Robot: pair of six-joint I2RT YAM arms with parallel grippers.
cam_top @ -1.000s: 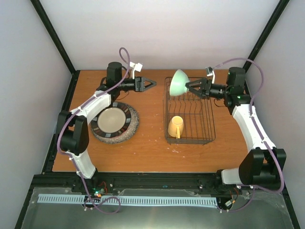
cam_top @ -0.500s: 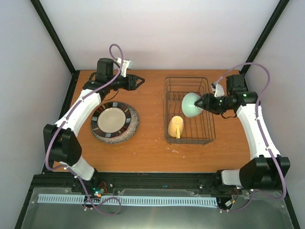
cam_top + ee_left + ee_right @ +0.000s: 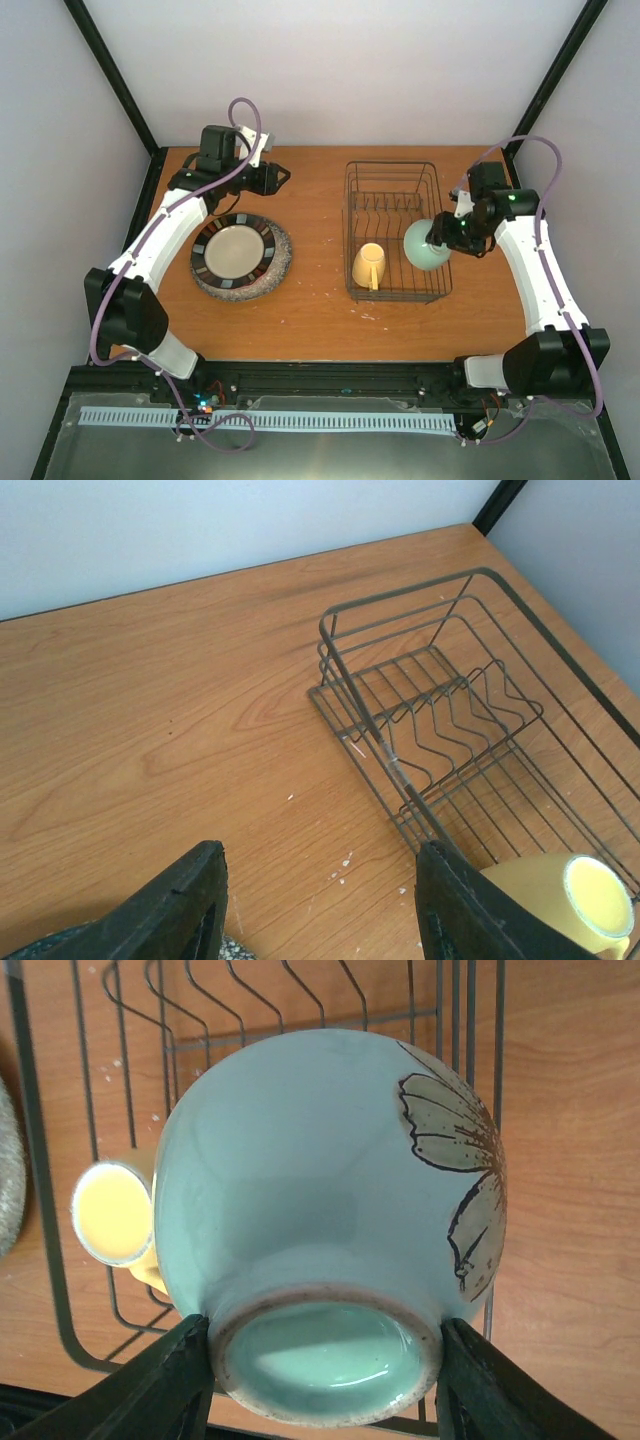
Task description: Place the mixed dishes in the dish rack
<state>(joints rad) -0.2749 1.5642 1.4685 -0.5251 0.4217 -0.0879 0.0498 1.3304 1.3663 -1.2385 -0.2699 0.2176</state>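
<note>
One green bowl [image 3: 425, 246] is being gripped by the right hand [image 3: 325, 1360] over one dark thin-wire dish rack [image 3: 349, 230]; the left hand [image 3: 320, 908] is being held apart.

Bowl [image 3: 320, 1180] clamped in my right claw [image 3: 325, 1360] fills the wrist view: its inside is out of sight, the mug [image 3: 112, 1212] is half-hidden at nine o'clock, and most of the rack [image 3: 230, 1040] is blocked. Left wrist view: mug cut off at five o'clock. From above, I can't tell whether the bowl touches the rack.

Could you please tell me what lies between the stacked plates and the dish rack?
Only bare wooden table separates the stacked plates from the dish rack, as the top external view shows.
</note>
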